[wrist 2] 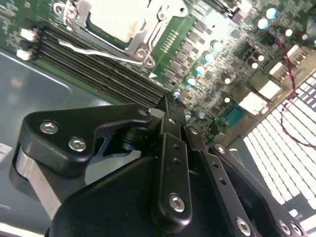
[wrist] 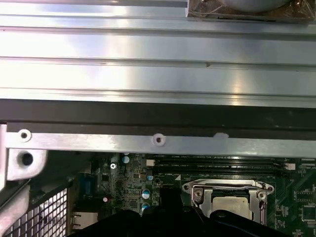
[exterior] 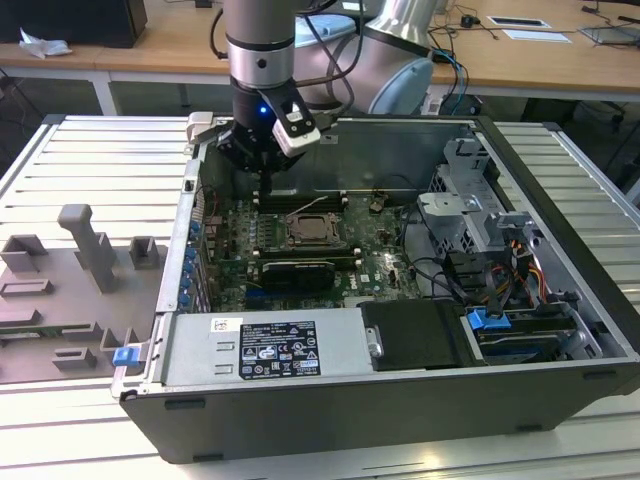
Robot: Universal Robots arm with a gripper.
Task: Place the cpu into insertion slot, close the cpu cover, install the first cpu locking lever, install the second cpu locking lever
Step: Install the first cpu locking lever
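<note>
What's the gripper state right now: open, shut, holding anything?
Gripper: shut, fingers pressed together, nothing visible between them. The cpu lies down on the board, apart from it.

Silver-grey jointed arm (exterior: 260, 40), blue wrist light (exterior: 262, 110), white camera block (exterior: 297, 133) — black gripper (wrist 2: 170, 106), silver screw heads (wrist 2: 77, 144).

This looks like a robotics lab or test workshop. An opened computer case (exterior: 560, 250) lies on a ribbed metal desk (exterior: 80, 150), its green circuit board (exterior: 375, 240) bare just beneath the hand (exterior: 262, 185). Off to one side of the hand sit grey plastic holders (exterior: 90, 245). Beyond the hand and the robot arm (exterior: 260, 40) run wooden desks (exterior: 540, 55) strewn with cables (exterior: 450, 55) and papers (exterior: 520, 22).
</note>
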